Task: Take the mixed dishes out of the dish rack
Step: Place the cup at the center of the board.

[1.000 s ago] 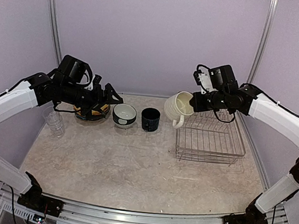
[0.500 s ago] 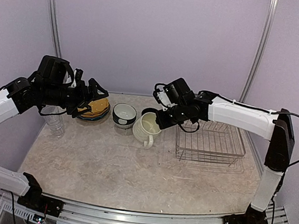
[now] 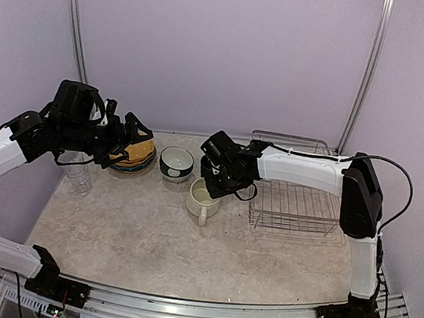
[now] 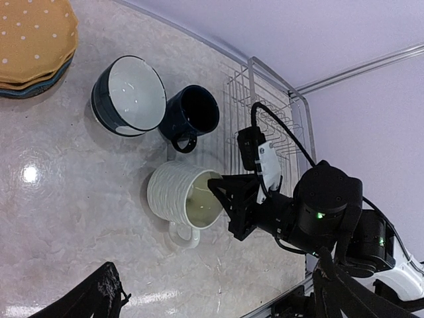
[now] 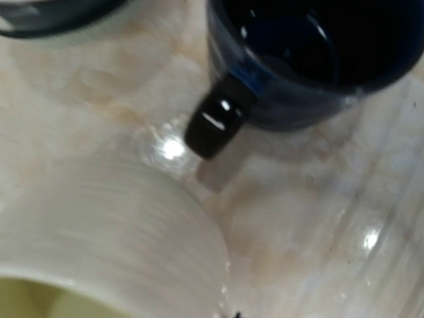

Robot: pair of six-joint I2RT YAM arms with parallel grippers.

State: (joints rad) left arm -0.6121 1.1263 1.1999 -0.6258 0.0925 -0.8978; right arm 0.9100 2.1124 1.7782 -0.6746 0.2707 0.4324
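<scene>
Right end effector (image 3: 213, 190) pinches cream mug (image 3: 201, 200) rim.

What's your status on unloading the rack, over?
Left gripper open above the plates. Right gripper shut on the cream mug rim, mug upright beside navy mug. Dish rack looks empty. Nothing in the way.

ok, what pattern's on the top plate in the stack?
Top plate: yellow with small white dots. The left wrist view shows it best.
</scene>
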